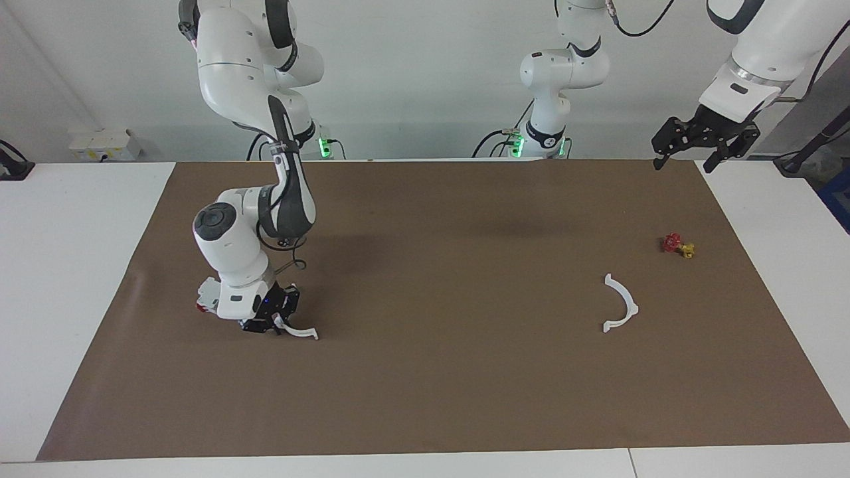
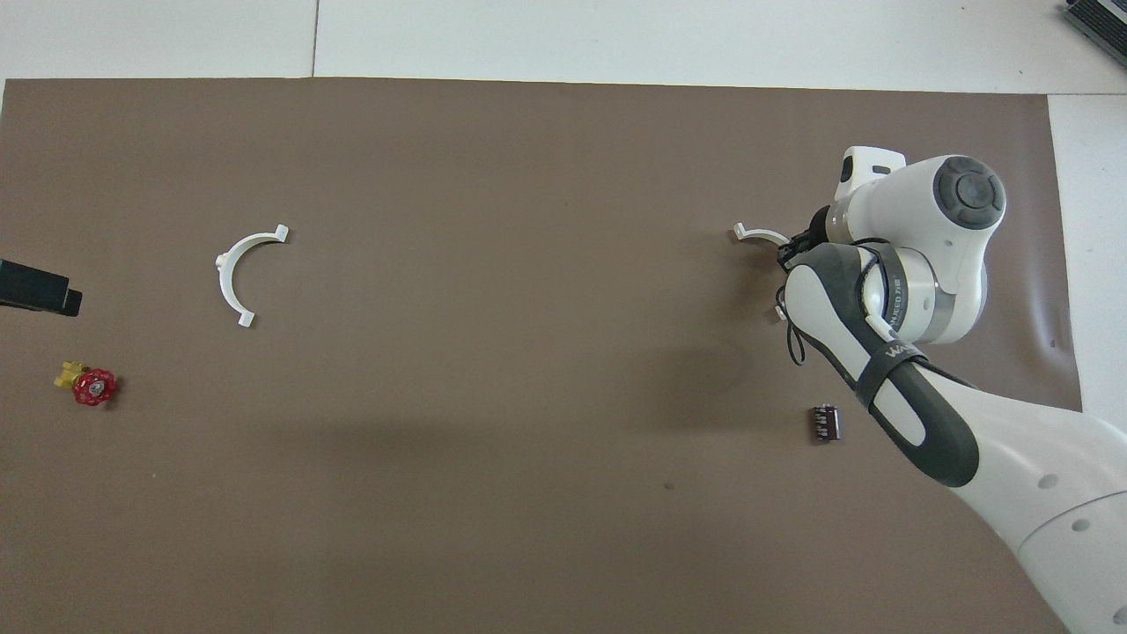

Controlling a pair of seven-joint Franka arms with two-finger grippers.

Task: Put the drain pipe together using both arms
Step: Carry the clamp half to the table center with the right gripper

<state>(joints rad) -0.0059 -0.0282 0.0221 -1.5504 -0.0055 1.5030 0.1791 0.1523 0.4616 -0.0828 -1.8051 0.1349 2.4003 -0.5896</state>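
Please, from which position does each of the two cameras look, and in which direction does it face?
Facing view: high across the table, facing the robots; both arms show in part, the right gripper shut on one half-ring, the left gripper open, waiting in the air.
Overhead view: high above the robots' end, looking steeply down; the right arm and the left gripper's tip show.
Shared: the brown mat, the other half-ring, the red-and-yellow valve.

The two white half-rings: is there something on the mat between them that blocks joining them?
Nothing visible does. Between the half-ring in the right claw and the free half-ring lies only bare brown mat. The red valve sits aside.
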